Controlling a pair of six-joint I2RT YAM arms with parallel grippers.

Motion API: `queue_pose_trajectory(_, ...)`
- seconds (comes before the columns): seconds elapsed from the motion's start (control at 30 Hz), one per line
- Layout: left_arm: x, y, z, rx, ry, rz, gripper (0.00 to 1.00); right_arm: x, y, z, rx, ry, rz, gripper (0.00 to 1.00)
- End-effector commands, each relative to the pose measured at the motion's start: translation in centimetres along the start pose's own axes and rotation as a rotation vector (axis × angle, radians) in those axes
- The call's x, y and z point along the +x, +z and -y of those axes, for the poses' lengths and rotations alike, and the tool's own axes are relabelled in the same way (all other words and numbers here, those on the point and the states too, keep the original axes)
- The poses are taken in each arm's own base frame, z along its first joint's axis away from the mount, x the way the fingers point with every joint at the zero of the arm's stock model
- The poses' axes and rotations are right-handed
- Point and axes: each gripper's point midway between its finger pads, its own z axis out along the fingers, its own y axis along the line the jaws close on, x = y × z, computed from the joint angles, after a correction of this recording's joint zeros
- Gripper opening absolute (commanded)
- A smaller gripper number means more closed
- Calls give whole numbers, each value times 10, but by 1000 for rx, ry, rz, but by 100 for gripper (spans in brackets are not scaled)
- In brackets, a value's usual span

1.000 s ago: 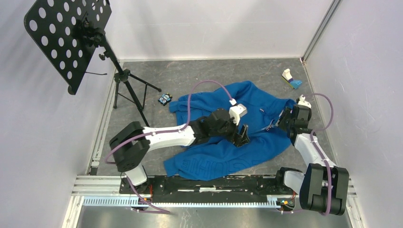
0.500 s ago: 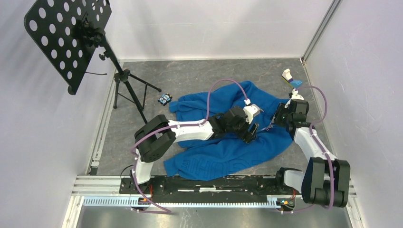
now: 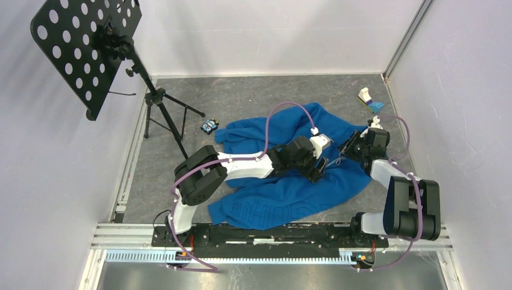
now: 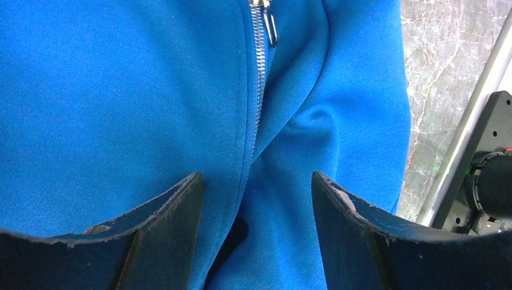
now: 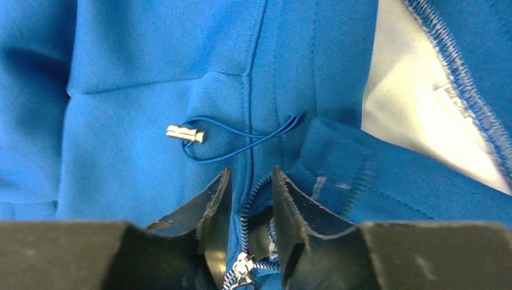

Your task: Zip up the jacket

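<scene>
The jacket (image 3: 272,199) lies crumpled at centre frame on the grey surface (image 3: 241,90). My left end effector (image 4: 256,181) gapes wide over its zipper (image 4: 258,78); my right end effector (image 5: 250,175) is narrow, still closing on the slider (image 5: 243,266).

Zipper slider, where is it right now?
In the right wrist view the zipper slider sits at bottom centre, low between the right gripper's fingers and below the blue drawcord on the jacket.
</scene>
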Motion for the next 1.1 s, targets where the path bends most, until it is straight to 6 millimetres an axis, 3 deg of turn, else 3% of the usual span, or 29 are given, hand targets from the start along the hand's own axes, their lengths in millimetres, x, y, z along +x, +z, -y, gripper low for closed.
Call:
queue_pose_trajectory(0.0,-10,2,-9,-58,43,15,72,-18,8,-37,-212,73,51,21)
queue_pose_trajectory(0.07,-11,-2,-13,-83,40,17,73,-24,3,-52,-288,77,60,2)
queue_pose_trajectory(0.23,-26,-14,-27,-181,35,66,79,-55,-32,-79,-382,41,189,0)
queue_pose_trajectory(0.43,-26,1,-33,-195,25,61,79,-75,-58,-83,-378,48,304,0)
queue_pose_trajectory(0.7,-23,7,-66,-268,-55,57,55,-71,-48,-84,-410,17,281,0)
queue_pose_trajectory(0.83,-9,18,-76,-224,-96,-14,41,-67,-38,-88,-441,-38,224,0)
queue_pose_trajectory(0.93,-3,20,-76,-180,-110,-55,32,-74,-34,-91,-439,-100,212,0)
queue_pose_trajectory(1.07,-1,14,-81,-177,-83,-78,12,-90,-31,-95,-434,-169,213,1)
